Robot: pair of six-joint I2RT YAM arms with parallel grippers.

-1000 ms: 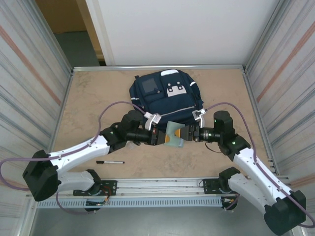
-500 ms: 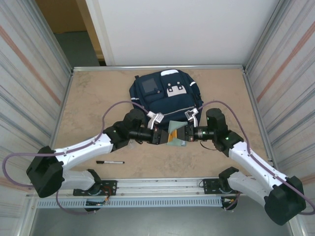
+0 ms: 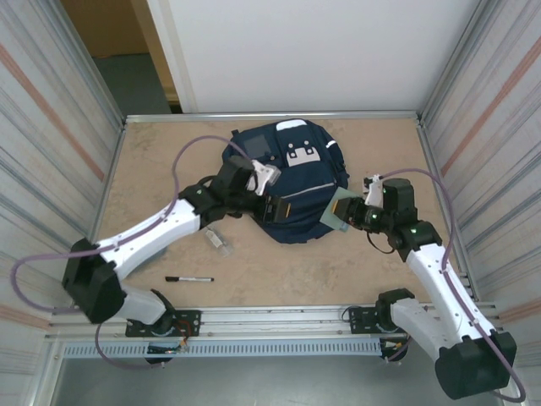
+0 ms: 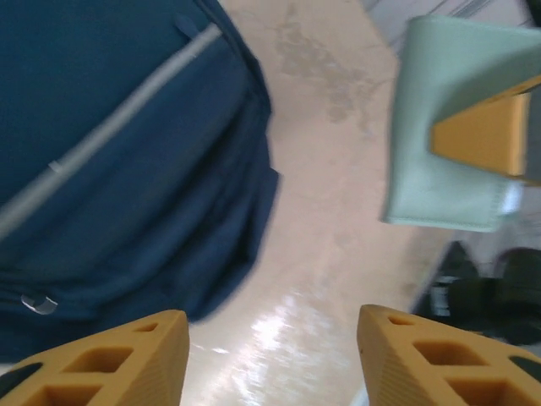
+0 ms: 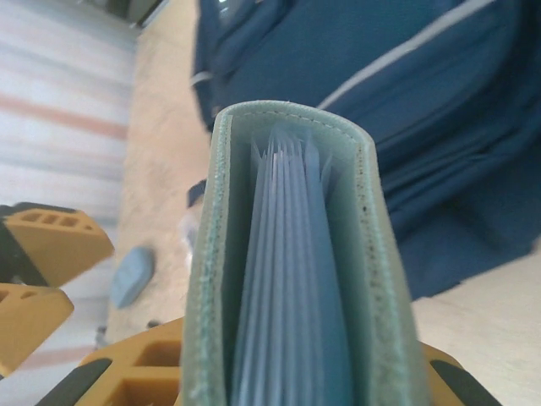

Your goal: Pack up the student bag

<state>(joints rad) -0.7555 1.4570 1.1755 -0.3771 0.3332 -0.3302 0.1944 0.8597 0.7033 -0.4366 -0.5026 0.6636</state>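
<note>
Pinched pale-green soft-covered notebook (image 3: 341, 208) edgewise in right gripper (image 3: 355, 214), just beside near right edge of large navy-blue fabric backpack (image 3: 292, 182) lying far-middle on tan table (image 3: 152, 169). Had left gripper (image 3: 270, 209) spread, empty, at its near left edge. Judged bag leftward of notebook, right arm nearer.

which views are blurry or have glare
Left wrist: bag and table smeared by motion blur, with a bright glare patch on the table; right wrist: notebook up close is fairly crisp, bag behind it soft; top external: sharp, evenly lit.
</note>
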